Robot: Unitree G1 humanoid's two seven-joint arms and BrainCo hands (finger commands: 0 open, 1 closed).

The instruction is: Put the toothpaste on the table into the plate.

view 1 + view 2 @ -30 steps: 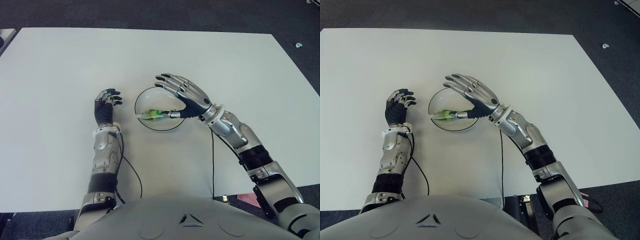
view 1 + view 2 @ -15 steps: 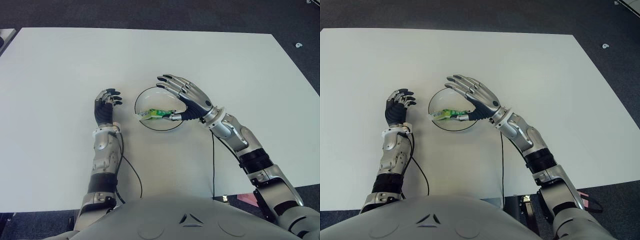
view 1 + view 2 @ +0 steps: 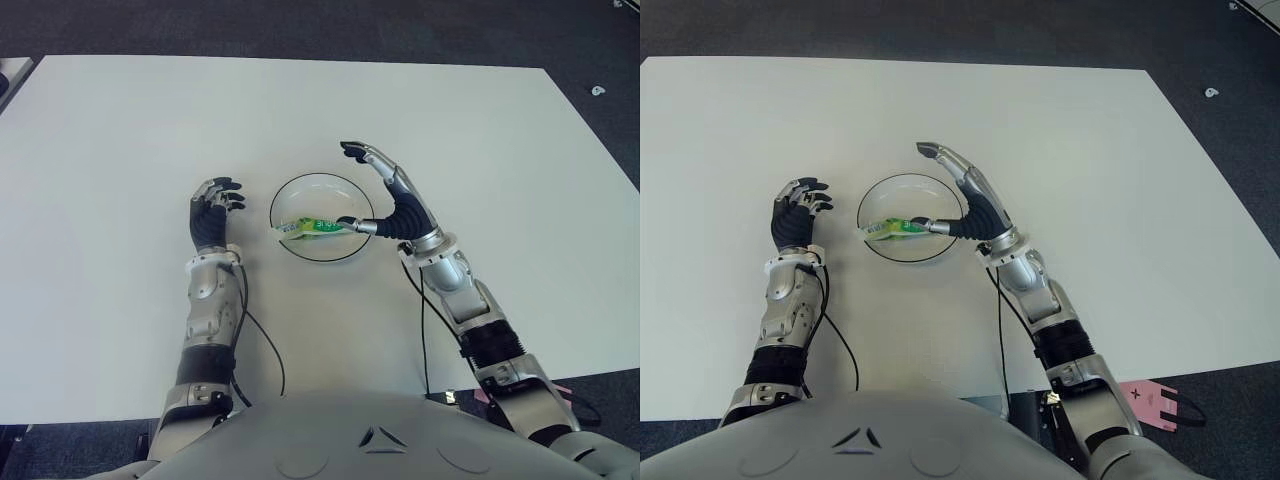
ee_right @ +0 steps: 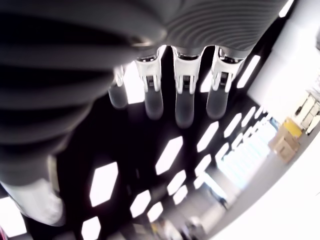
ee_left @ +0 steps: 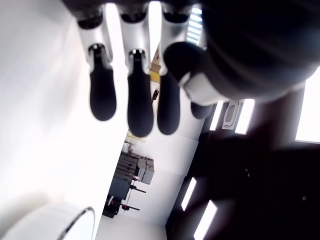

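The white table (image 3: 120, 130) filled the view, and in its middle sat the plate (image 3: 345, 188), a shallow round dish with a dark rim. The left hand (image 3: 213, 212) showed just to the left of the plate, fingers curled loosely and holding nothing. The right hand (image 3: 392, 205) was the one at work, at the plate's right edge, turned side-on, its fingers stretched out toward the far side and holding nothing, the thumb reaching left across the rim. And there was the toothpaste (image 3: 312, 226), a small green and white tube lying flat inside the plate, on its near half. Its long axis ran left to right, so the right end pointed straight at that thumb; the thumb tip looked to be touching or just beside that end, too close to call. The tube lay to the left of the right hand, and that hand was plainly the nearer of the two. By the look of it the placing was done, and drawing the hand away to the right, in line with the tube, would be least likely to disturb it.
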